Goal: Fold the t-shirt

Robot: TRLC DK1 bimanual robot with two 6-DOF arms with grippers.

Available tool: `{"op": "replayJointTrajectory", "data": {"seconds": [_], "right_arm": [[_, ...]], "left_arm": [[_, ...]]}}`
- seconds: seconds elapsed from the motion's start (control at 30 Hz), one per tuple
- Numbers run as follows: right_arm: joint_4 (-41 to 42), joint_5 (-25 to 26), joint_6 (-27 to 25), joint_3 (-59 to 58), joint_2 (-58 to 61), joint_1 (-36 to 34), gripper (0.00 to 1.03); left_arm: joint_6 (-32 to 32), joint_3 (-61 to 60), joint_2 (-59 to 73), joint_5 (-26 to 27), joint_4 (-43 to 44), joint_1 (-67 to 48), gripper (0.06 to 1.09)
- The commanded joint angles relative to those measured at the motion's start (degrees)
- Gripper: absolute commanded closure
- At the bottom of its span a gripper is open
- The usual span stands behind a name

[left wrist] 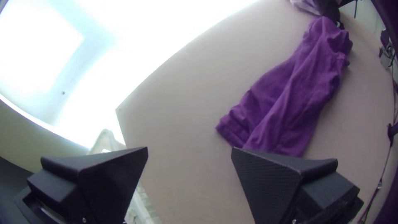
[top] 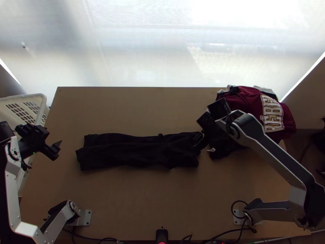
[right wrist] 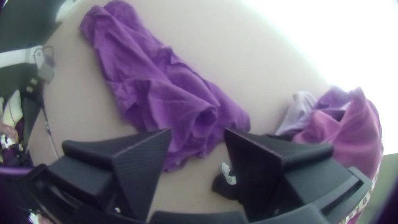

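lying in a wrinkled strip is the t-shirt (top: 138, 152), left and right jaws wide.

1 white basket (top: 34, 97), partly cut off by the top view's left edge

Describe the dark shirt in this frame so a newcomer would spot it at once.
On the light wooden table, the shirt lies crosswise near the middle as a long, rumpled strip. It looks nearly black from above, purple in the wrist views. It shows no lettering, unlike the maroon garment heaped at the table's far right corner.
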Motion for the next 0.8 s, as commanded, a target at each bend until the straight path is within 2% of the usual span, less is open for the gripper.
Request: {"op": "replayJointTrajectory", "data": {"seconds": [0.0, 0.03, 0.13, 0.17, 0.2, 0.23, 0.27, 0.3, 0.37, 0.4, 0.53, 0.63, 0.77], "right_arm": [[4.48, 5.73, -4.87, -1.79, -0.76, 12.60, 0.94], [6.59, 7.75, -5.40, -2.31, -0.58, 13.92, 1.00], [11.51, 12.85, -5.84, -4.42, 0.39, 17.08, 1.00], [12.74, 13.91, -5.84, -4.95, 0.74, 17.87, 1.00], [14.32, 14.87, -5.84, -5.74, 1.00, 18.66, 1.00], [15.90, 15.75, -5.66, -6.53, 1.44, 19.37, 1.00], [17.31, 16.81, -5.49, -7.50, 1.71, 19.90, 1.00], [18.63, 17.07, -5.49, -8.47, 2.23, 20.60, 1.00], [21.18, 17.60, -5.66, -10.66, 3.55, 21.92, 1.00], [23.55, 17.77, -5.66, -12.16, 4.08, 22.36, 1.00], [29.26, 19.97, -5.75, -15.41, 6.80, 23.76, 1.00], [30.76, 20.24, -5.57, -15.76, 7.95, 23.76, 1.00], [31.02, 20.41, -5.66, -15.67, 8.21, 23.76, 1.00]], "left_arm": [[-9.93, -2.92, -9.30, 1.10, -9.37, -11.22, 0.11], [-12.65, -3.01, -9.48, 1.10, -11.65, -14.48, 0.11], [-21.62, -2.66, -9.30, 1.10, -12.36, -19.75, 0.11], [-21.97, -2.83, -9.30, 0.93, -12.36, -21.95, 0.11], [-19.95, -4.42, -11.15, -0.92, -11.48, -24.76, 0.11], [-17.49, -7.93, -15.19, -4.61, -5.94, -27.22, 0.11], [-17.05, -12.41, -20.55, -7.33, 2.85, -29.68, 0.11], [-16.70, -16.28, -24.51, -9.88, 8.03, -32.32, 0.11], [-12.83, -21.29, -26.44, -14.54, 9.44, -37.33, 0.11], [-13.44, -22.52, -26.35, -15.77, 9.62, -38.91, 0.11], [-11.69, -27.35, -26.00, -16.12, 11.55, -40.14, 0.11], [-6.06, -33.24, -28.37, -16.91, 15.24, -40.93, 0.11], [3.70, -38.78, -32.94, -18.67, 15.15, -42.07, 0.11]]}}
